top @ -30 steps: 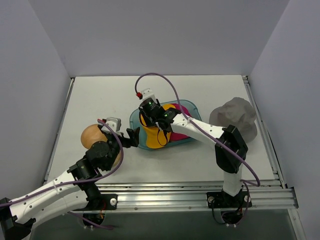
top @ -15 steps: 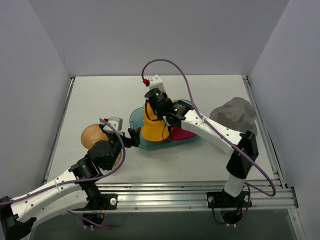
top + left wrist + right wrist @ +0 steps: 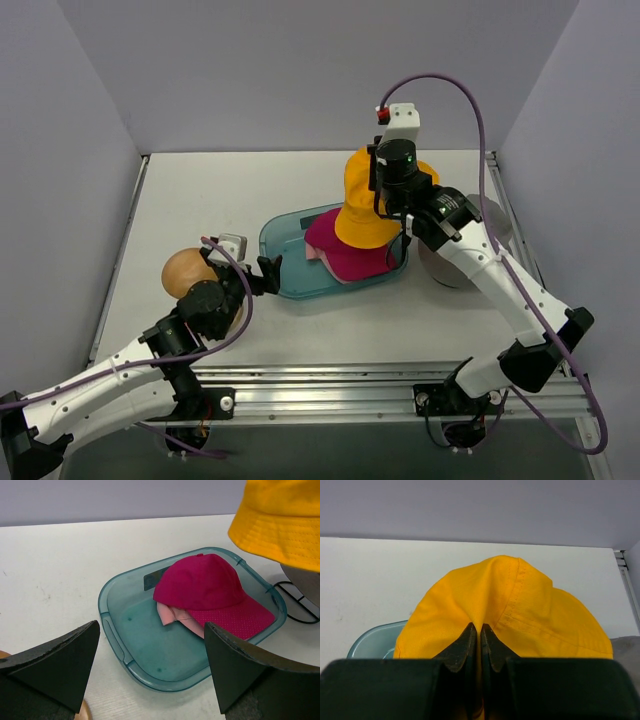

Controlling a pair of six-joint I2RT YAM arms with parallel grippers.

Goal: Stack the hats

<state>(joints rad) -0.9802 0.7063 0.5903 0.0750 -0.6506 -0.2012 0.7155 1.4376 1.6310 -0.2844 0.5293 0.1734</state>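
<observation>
Dangling from a pinched crown fold, the yellow-orange hat (image 3: pixel 372 205) hangs in the air by the teal tray (image 3: pixel 290 285), right jaws clamped on it; left jaws gape wide, empty. Light, floppy cloth likely sags and swings; the bunched crown seems the surest hold.

No text, brand, number or sign can be read in any view. The one candidate is a small dark rectangular label (image 3: pixel 156 578) on the far inner side of the teal tray (image 3: pixel 111 630), seen from the left wrist. It is too blurred for any letters or figures to be made out. In the top view the same patch is too small to tell.
</observation>
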